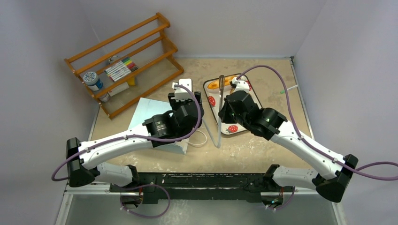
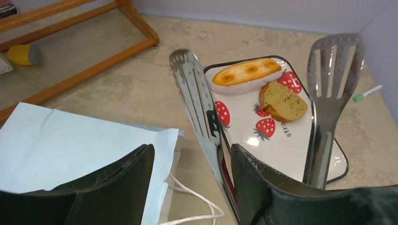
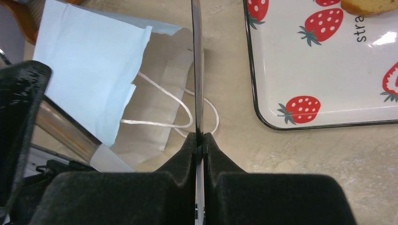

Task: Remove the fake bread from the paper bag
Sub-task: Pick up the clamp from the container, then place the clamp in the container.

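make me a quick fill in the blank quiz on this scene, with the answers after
1. The long loaf and the toast slice lie on the tray, which is printed with red ____.
2. The paper bag lies ____, not upright.
3. The right gripper is ____ on one arm of the tongs.
4. The left gripper has its jaws ____.

Missing words: strawberries; flat; shut; open
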